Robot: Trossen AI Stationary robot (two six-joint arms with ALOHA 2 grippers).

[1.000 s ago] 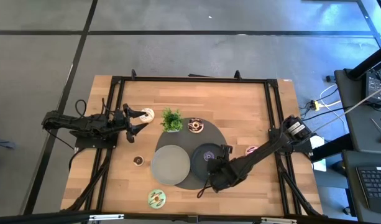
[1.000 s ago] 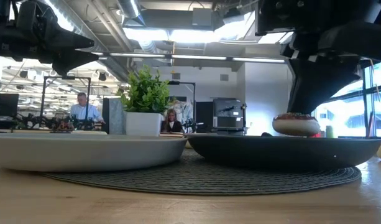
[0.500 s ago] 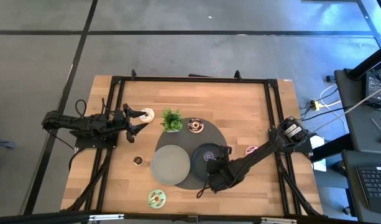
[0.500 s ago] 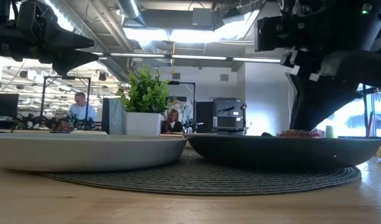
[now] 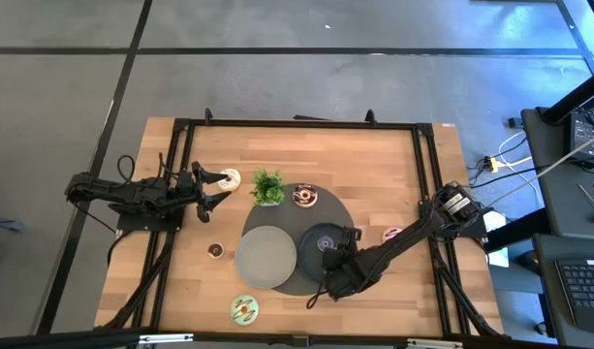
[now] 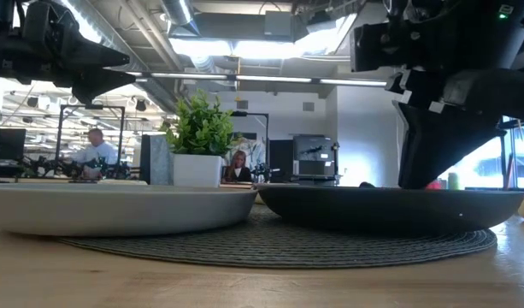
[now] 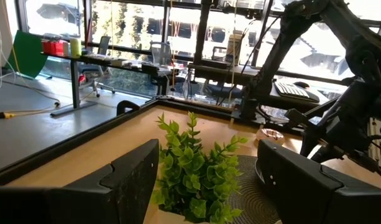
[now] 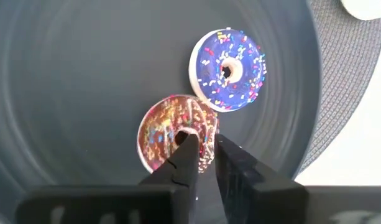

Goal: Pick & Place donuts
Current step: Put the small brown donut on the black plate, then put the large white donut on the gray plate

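My right gripper (image 8: 202, 152) is over the dark plate (image 5: 308, 254), opening to let go of a chocolate donut with coloured sprinkles (image 8: 168, 127). A purple-iced sprinkled donut (image 8: 227, 68) lies flat on the same plate beside it. In the low view both are hidden behind the plate's rim (image 6: 390, 201). My left gripper (image 5: 222, 188) waits open near the table's left side, with a white donut (image 5: 232, 178) by its far finger. Other donuts lie flat: one on the round mat (image 5: 304, 197), a pink one (image 5: 392, 233), a green one (image 5: 244, 308) and a tiny brown one (image 5: 216, 250). My right gripper is letting go of the chocolate sprinkled donut at the part of its ring (image 8: 206, 140) nearest the gripper. One finger (image 8: 185, 149) stands in the hole and the other (image 8: 230, 158) outside the ring. The fingers come from above, pointing down. The donut sits low on the dark plate.
A grey plate (image 5: 267, 255) shares the round woven mat (image 5: 347, 208) with the dark plate. A small potted plant (image 5: 268, 186) stands between my left gripper and the mat. Bare wood lies toward the table's far edge and far right corner.
My right gripper has gone down toward the dark plate, carrying the chocolate donut with it. In the low view the donut stood above the plate's rim a second ago and has now sunk out of sight behind it.
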